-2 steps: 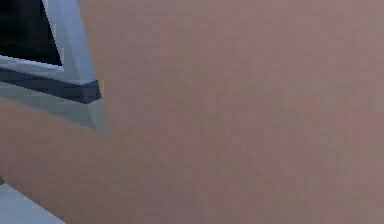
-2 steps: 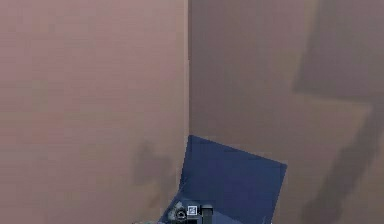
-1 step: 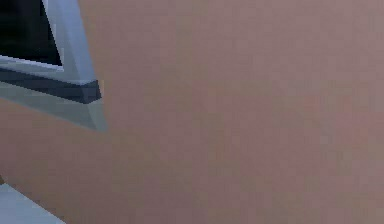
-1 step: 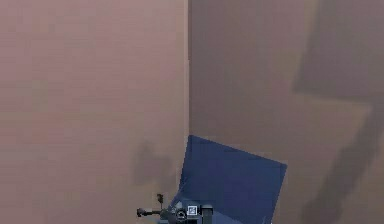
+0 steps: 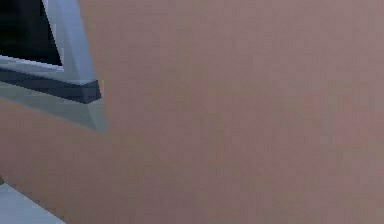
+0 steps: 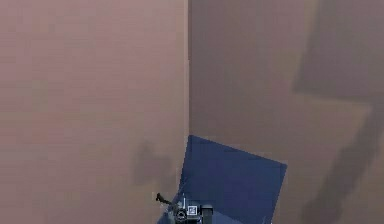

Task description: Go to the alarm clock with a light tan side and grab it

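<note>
At the wall corner (image 6: 188, 70), jaws near blue panel (image 6: 236, 172)

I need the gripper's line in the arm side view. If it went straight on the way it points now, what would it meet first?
Most likely the pinkish wall, just left of the room corner. The gripper sits by the edge of a dark blue square surface. Depth is unclear, so it might catch that first.

Soft even light; arm side view's right wall (image 6: 260, 70) darker, crossed by grey shadows
</note>
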